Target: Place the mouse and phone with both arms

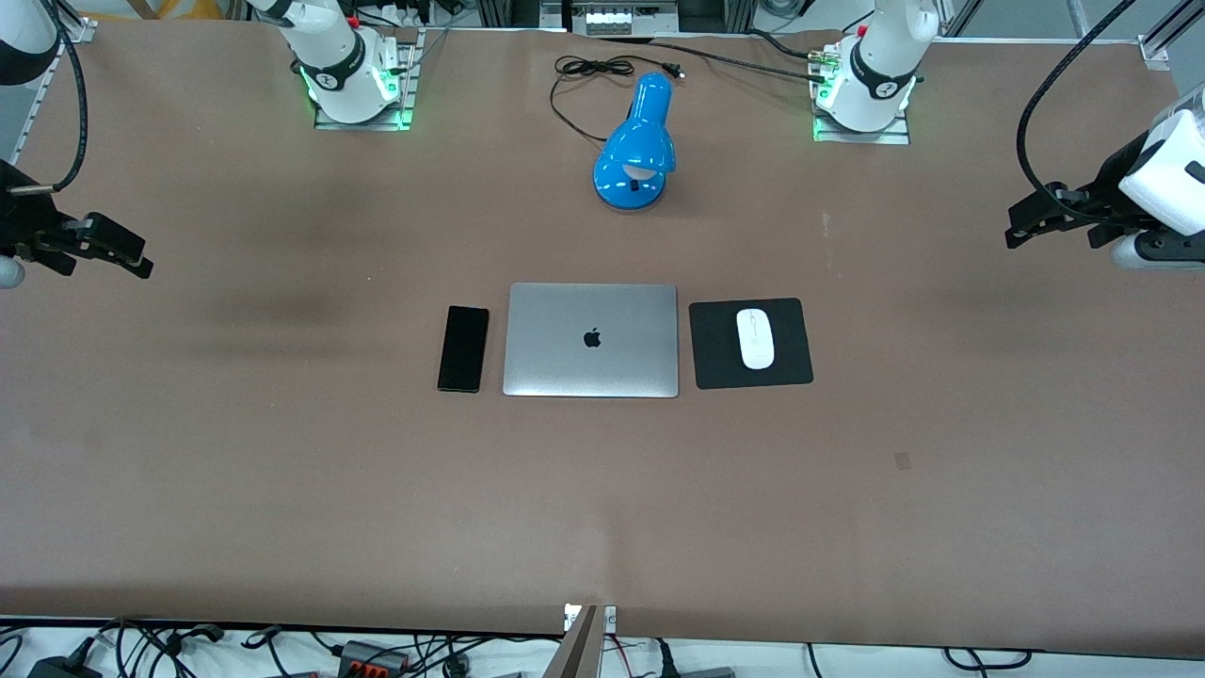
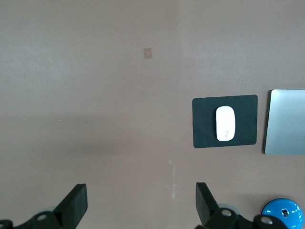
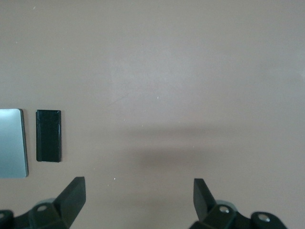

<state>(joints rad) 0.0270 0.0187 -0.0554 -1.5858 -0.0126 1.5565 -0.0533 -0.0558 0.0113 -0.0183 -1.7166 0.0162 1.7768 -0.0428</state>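
Mouse (image 1: 756,339): centred on black mouse pad (image 1: 750,343), beside closed laptop (image 1: 591,340), toward left arm's end. Phone (image 1: 463,348): flat beside laptop, toward right arm's end. Layout apparently finished. Left gripper (image 2: 140,202), right gripper (image 3: 138,198): fingers spread, empty, over bare table ends.

I am working in a robotics lab: my two arms (image 1: 875,66) are bolted to metal plates on a wide brown counter (image 1: 282,490). Aluminium framing (image 1: 602,14) and loose cables (image 1: 377,652) line its edges, around a staged desk setup.

One mouse (image 1: 755,338), one phone (image 1: 463,347), one laptop (image 1: 591,340), one pad (image 1: 750,344), one lamp (image 1: 636,143), two arms (image 1: 329,56).
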